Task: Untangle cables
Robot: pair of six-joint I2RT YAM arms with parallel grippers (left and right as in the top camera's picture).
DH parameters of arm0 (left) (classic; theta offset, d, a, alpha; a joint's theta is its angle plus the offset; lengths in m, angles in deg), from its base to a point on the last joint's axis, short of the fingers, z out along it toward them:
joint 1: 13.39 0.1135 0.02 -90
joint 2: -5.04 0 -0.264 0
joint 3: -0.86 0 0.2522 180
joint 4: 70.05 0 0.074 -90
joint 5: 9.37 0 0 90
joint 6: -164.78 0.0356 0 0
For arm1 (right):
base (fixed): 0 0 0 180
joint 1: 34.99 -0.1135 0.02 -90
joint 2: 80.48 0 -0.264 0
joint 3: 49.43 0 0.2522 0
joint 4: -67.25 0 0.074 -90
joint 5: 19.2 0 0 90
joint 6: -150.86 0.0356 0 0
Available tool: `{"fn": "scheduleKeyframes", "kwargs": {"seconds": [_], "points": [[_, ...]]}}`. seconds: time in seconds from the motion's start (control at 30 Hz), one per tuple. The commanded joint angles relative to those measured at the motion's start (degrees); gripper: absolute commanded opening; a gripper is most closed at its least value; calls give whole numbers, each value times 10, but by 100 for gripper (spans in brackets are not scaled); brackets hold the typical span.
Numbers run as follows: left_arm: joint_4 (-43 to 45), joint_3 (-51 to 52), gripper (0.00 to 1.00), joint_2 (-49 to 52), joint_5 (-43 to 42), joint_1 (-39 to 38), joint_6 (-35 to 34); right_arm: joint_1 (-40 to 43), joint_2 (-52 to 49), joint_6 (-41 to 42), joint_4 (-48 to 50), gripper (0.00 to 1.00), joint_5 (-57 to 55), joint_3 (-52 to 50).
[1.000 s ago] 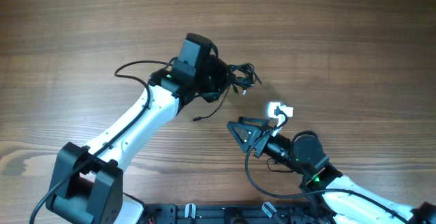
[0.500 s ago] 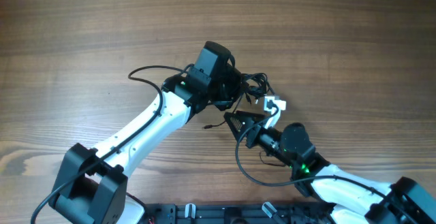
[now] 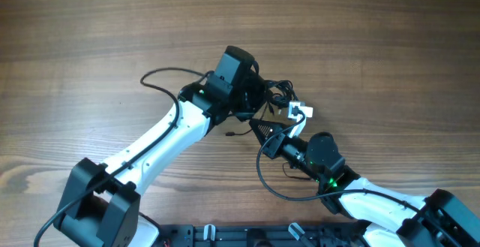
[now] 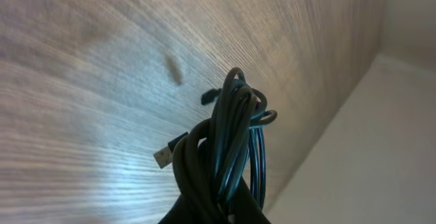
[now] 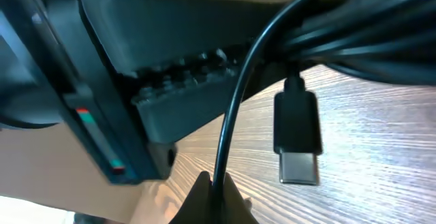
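Okay, the cables (image 3: 276, 91) sit bunched near the middle of the table (image 3: 90, 37), clamped in my left gripper (image 3: 253, 98), arm stretched diagonally inward. My right gripper (image 3: 259, 129), reaching from below, pinches one strand.

The cables (image 3: 276, 91) hang bunched over mid-surface (image 3: 90, 37), at 3 o'clock of the left pincer (image 3: 260, 95) clamping them. The right pincer (image 3: 264, 129) sits at 6 o'clock of the bunch, pinching one strand. A plug (image 3: 300, 112) lies at 8 o'clock.
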Motion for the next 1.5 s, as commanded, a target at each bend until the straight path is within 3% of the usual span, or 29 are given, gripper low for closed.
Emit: {"fn": "scheduleKeyframes", "kwargs": {"seconds": [0.0,0.27,0.5,0.8,1.03,1.2,1.47], "points": [[-6,-8,4,-14,26,35,242,6,2,34,6,4,67,10],[-36,-8,4,-14,18,103,484,74,7,116,16,4,229,10],[-34,-8,4,-14,-88,93,657,150,7,182,49,5,294,10],[-32,-8,4,-14,-102,85,686,221,7,222,44,4,280,10],[0,-8,4,-14,-196,85,717,240,6,218,-45,5,297,10],[16,-8,4,-14,-225,82,720,241,6,217,-56,4,318,10],[-28,-8,4,-14,-231,62,808,241,6,249,-55,4,293,10]]}}
